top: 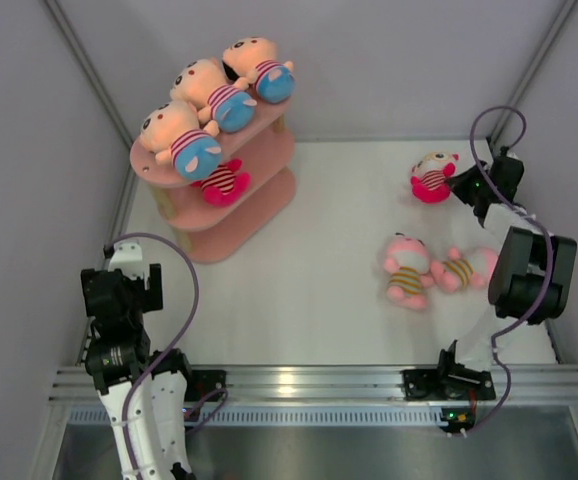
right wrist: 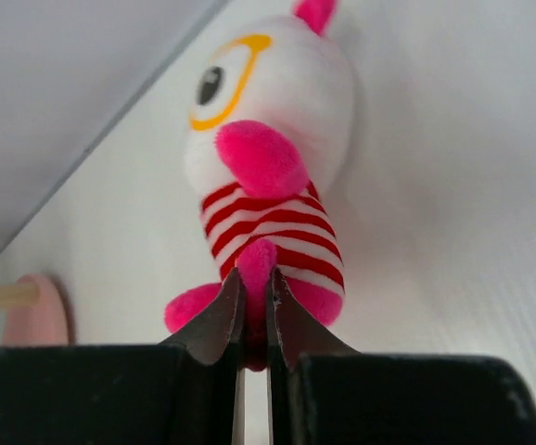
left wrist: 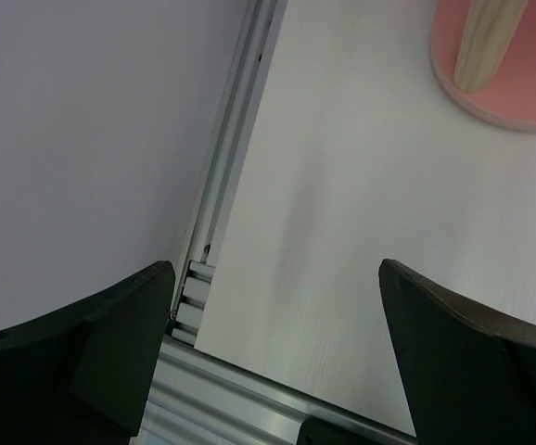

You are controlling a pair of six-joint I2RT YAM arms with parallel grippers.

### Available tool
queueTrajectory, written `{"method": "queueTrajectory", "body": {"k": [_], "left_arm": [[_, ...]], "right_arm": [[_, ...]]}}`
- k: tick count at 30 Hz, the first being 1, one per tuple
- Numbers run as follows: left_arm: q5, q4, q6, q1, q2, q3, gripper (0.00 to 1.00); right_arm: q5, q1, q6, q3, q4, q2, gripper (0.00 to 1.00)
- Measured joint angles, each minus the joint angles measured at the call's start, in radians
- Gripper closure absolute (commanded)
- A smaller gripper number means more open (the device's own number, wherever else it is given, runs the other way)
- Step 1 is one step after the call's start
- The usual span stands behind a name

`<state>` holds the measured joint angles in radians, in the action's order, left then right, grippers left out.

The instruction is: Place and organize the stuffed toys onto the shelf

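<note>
One white-faced toy (right wrist: 273, 222) is held up near the surface's (top: 319, 260) far right corner, long axis running away from the right claw (right wrist: 254, 283) clenched on its pink limb; the shelf (top: 254, 222) stands far left.

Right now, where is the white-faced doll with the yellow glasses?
In the top view the white-faced doll is held up far right over the table, beyond the two pink dolls; the right gripper has its jaws shut on one magenta limb.
</note>
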<state>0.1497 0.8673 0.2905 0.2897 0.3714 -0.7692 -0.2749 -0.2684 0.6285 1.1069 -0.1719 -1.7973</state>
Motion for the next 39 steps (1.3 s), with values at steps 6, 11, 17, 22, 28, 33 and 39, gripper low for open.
{"method": "queueTrajectory", "body": {"k": [6,11,17,22,28,33,39], "left_arm": [[-0.003,0.000,0.000,0.004,0.000,0.000,0.02],[-0.003,0.000,0.000,0.004,0.000,0.000,0.02],[-0.004,0.000,0.000,0.004,-0.003,0.000,0.02],[-0.004,0.000,0.000,0.004,-0.003,0.000,0.02],[-0.004,-0.001,0.000,0.004,-0.003,0.000,0.02],[-0.004,0.000,0.000,0.004,-0.003,0.000,0.02],[-0.004,0.000,0.000,0.004,-0.003,0.000,0.02]], "right_arm": [[-0.082,0.154,-0.093,-0.014,0.067,0.320,1.00],[-0.206,0.354,-0.140,0.019,0.088,0.477,1.00],[-0.315,0.491,-0.177,0.121,0.139,0.444,1.00],[-0.353,0.582,-0.163,0.253,0.135,0.304,1.00],[-0.341,0.635,-0.066,0.307,0.082,0.154,1.00],[-0.335,0.653,0.011,0.341,0.011,0.059,1.00],[-0.298,0.679,0.107,0.442,-0.046,-0.066,1.00]]}}
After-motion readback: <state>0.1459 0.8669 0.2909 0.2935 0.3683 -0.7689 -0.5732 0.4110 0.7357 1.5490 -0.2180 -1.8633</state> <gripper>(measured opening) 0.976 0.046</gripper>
